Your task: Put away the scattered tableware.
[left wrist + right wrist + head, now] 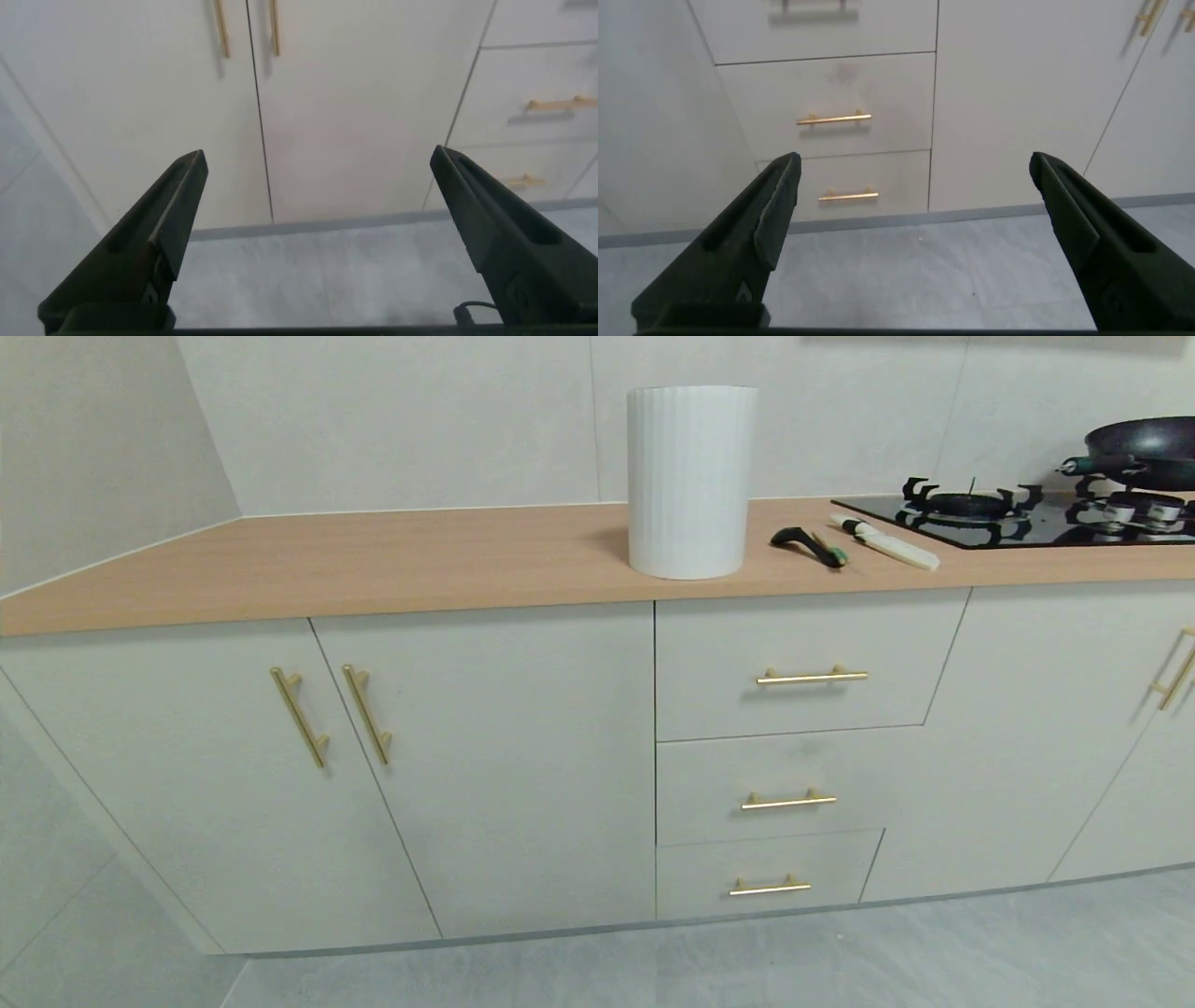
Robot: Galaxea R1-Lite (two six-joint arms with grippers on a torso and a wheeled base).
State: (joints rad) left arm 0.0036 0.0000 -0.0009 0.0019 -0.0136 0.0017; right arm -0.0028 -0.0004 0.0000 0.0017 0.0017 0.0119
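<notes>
The long wooden desk runs across the upper half of the head view, above pale cabinet doors and 3 drawers with gold handles. On it, just right of centre, a tall white ribbed holder stands upright. At the upper right a black hob carries a dark pan. Between holder and hob lie the 2 scattered pieces, flat on the desk: a white-handled utensil and, close beside it on the holder's side, a smaller black-handled tool. My left fingers and right fingers are both spread wide apart with nothing between them, held low and facing the cabinet fronts and floor. I judge the step in hand to be the approach. The right arm looks better placed, so I should lift it above the desk edge and come down across a handle. These things lie low, so the pinch must be close to the wood and clear of the holder, which I take to be their destination.
</notes>
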